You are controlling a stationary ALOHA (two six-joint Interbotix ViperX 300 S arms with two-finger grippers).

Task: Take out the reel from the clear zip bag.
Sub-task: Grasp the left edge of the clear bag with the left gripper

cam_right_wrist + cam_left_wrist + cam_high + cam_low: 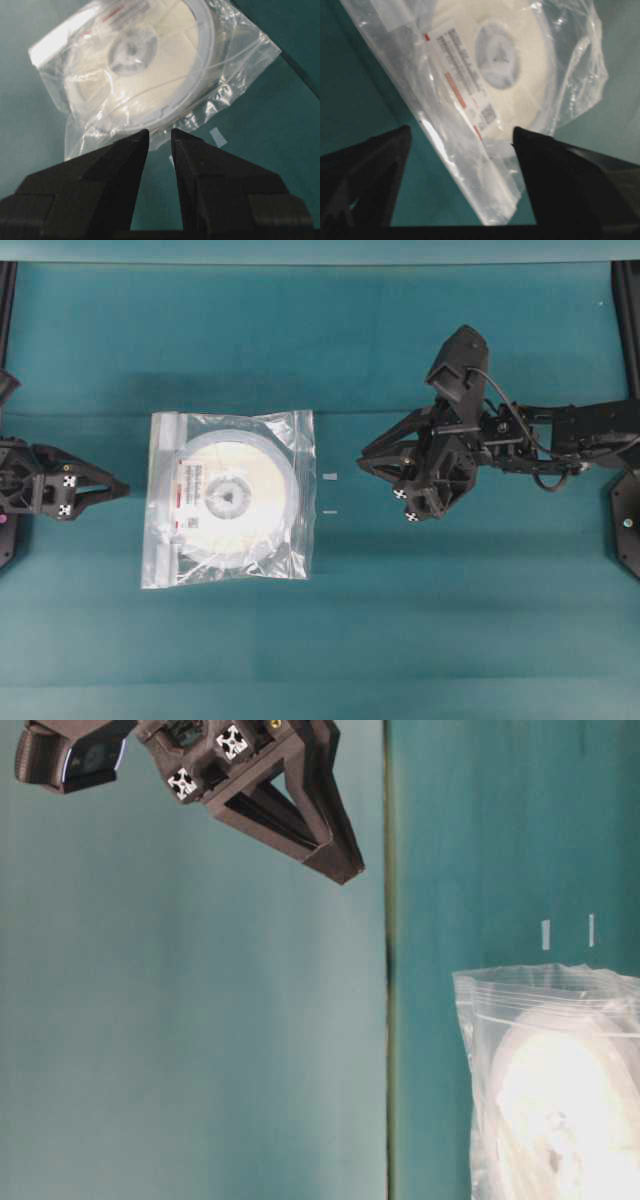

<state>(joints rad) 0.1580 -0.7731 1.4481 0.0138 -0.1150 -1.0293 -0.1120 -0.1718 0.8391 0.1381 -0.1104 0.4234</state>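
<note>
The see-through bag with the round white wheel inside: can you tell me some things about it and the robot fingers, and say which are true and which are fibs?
1. The flat round white-grey reel lies inside the crinkled clear zip bag. True.
2. The left gripper is squeezing the bag. False: its fingers are open, clear of the bag.
3. The bag lies flat on the teal table. True.
4. The right gripper holds the reel. False: it holds nothing, off to the bag's side.
</note>
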